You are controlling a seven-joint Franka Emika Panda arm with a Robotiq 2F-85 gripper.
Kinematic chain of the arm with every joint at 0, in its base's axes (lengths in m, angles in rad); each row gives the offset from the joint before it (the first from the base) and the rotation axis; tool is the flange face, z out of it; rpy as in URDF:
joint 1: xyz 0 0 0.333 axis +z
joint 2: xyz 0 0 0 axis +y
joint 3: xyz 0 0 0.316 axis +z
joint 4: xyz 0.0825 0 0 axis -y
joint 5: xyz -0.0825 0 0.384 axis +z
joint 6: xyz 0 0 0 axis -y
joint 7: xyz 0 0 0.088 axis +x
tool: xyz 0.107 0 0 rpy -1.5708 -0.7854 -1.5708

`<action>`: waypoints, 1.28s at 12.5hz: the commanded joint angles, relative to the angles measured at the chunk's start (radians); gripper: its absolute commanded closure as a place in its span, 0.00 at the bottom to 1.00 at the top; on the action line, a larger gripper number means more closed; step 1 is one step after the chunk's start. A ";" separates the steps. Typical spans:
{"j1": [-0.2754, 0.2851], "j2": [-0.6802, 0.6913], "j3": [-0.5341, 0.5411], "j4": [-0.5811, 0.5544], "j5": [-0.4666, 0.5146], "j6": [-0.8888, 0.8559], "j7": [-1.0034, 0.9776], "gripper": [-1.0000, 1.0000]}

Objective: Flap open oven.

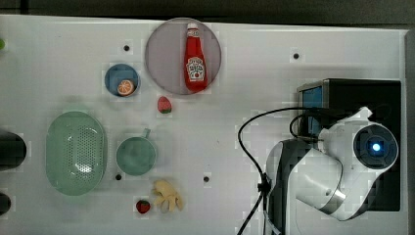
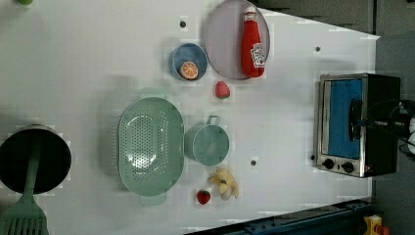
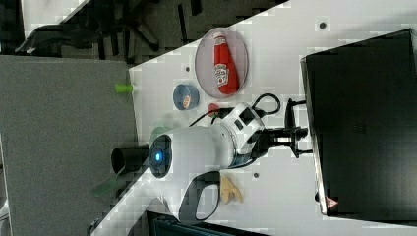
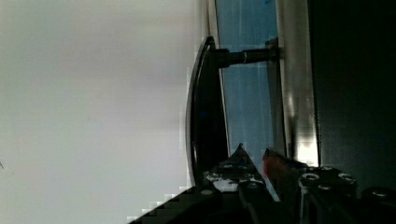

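Sitting on the big white worktop (image 2: pixel 88 58) at the left view's right edge is the boxy toaster oven with black top, silver frame and blue-tinted glass door (image 2: pixel 345 117), door shut, two black knobs toward the left view's bottom. The white robot arm (image 1: pixel 337 166) hangs over it in the top view, and its black hand (image 3: pixel 293 133) is right at the oven's front in the right view, fingers both on the door side of the black bar handle (image 4: pixel 201 107). Looks like it's at the handle, but it's not clamped down on it.

Rest of the stuff sits well apart from the oven: a mint green perforated oval colander (image 2: pixel 150 145), a round grey plate (image 2: pixel 222 44) with a red ketchup bottle (image 2: pixel 252 44) lying on it, a teal mug (image 2: pixel 207 143) just beside the colander, a small blue bowl (image 2: pixel 177 55) holding an orange half (image 2: pixel 188 70), a yellow banana bunch (image 2: pixel 225 182) and two little strawberries (image 2: pixel 203 197).
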 commanded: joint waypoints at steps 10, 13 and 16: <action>0.112 0.049 0.170 -0.085 -0.525 -0.001 0.595 0.82; 0.127 0.106 0.218 -0.084 -0.640 -0.009 0.780 0.82; 0.159 0.195 0.257 -0.070 -0.766 -0.019 1.011 0.82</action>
